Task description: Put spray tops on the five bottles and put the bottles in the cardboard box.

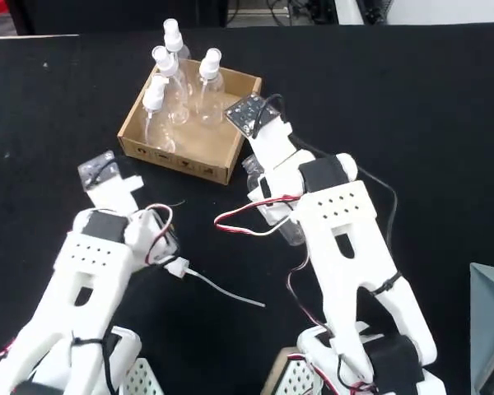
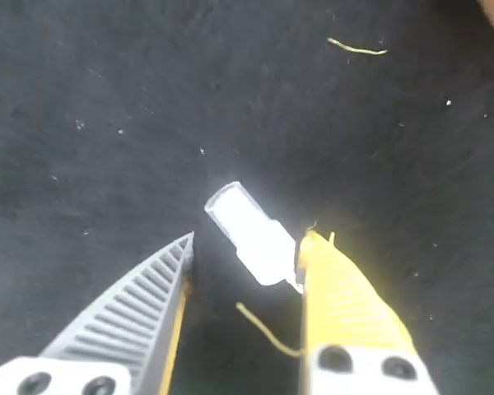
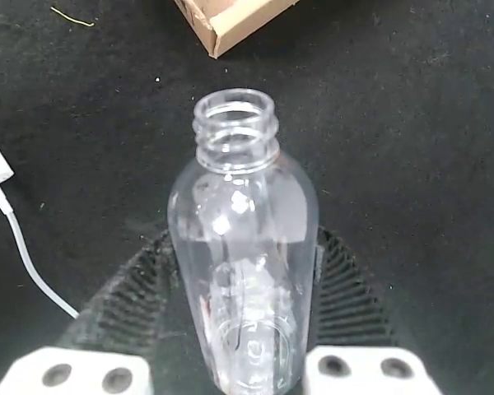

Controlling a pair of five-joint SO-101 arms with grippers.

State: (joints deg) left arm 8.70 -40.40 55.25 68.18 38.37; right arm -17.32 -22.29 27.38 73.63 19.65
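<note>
Bottle (image 3: 243, 247) uncapped, pinched in right end effector (image 3: 243, 240)

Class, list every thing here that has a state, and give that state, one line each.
Cardboard box: open-topped, partly filled.
Four bottles: standing in the box, spray tops on.
Fifth bottle: uncapped, held.
Loose spray top: lying on the table.
Left jaws: open.
Right jaws: shut on the fifth bottle.

Black table (image 1: 428, 107) with 1 open cardboard box (image 1: 174, 160) standing toward its far side. Nearer, well apart from the box, 1 white spray top (image 1: 179, 267) lies on its side, its thin dip tube (image 1: 230, 292) trailing across the surface. 1 grey object (image 1: 490, 317) sits at the right edge.
</note>
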